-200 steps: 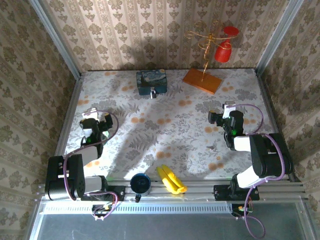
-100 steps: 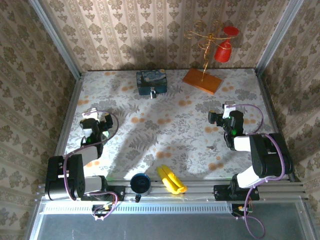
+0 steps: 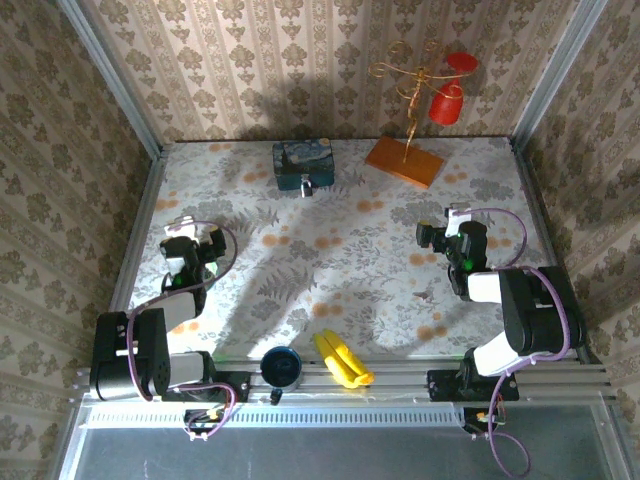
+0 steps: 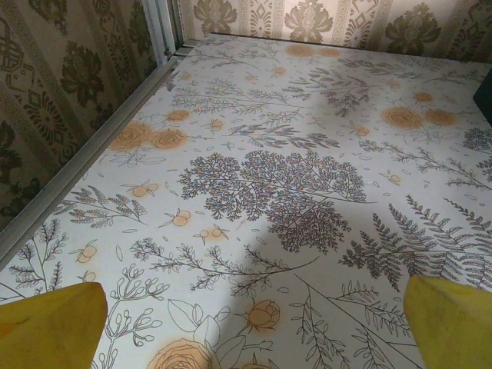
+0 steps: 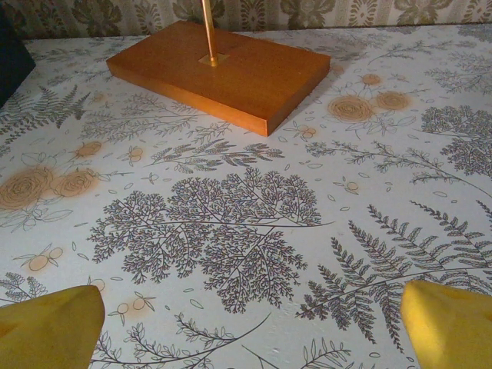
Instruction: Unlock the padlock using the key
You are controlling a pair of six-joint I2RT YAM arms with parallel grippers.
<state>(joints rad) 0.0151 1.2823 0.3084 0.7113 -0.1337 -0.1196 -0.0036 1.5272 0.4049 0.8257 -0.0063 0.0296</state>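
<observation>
Two wide empties: left gripper [image 4: 246, 327], right gripper [image 5: 246, 327]. Padlock [image 3: 306, 187] tiny, hard, prob. slick; you pinch its body, not shackle.

1. We see a robot test booth, prob. a lab rig, not a real room.
2. Damask wallpaper panels [image 3: 300, 70] sit btwn bare alu posts [image 3: 115, 85].
3. Floral table cover [image 3: 350, 250] ends at a slotted alu rail [image 3: 400, 378], w/ left arm [image 3: 130, 355] & right arm [image 3: 530, 315] bolted on.
</observation>
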